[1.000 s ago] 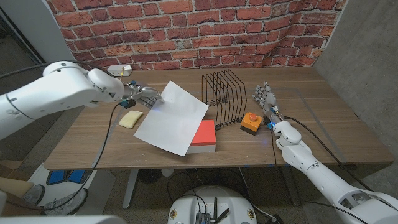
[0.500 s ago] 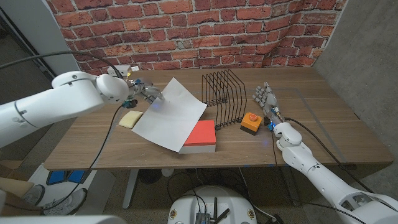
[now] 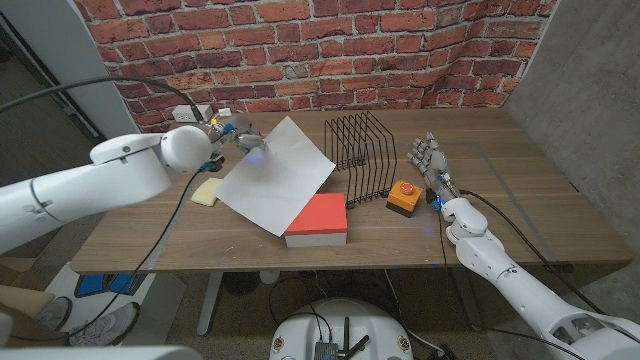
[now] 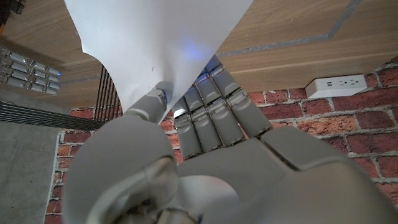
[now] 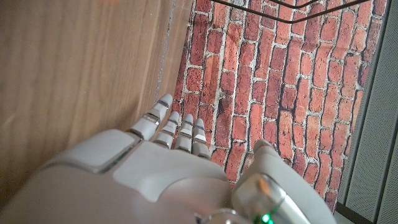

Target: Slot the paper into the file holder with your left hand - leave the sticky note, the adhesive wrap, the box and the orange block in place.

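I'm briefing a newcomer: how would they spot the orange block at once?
Find the black wire file holder at the table's middle. Just on its right, before the right hand, sits the orange block. It alone carries a red button on top.

White arms (image 3: 90,185), grey segmented fingers (image 4: 214,115)

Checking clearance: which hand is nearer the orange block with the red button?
Right hand, just beside the orange block; left hand is across the table, holding the paper.

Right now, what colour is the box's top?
Red-orange top on the box, clearest in the head view.
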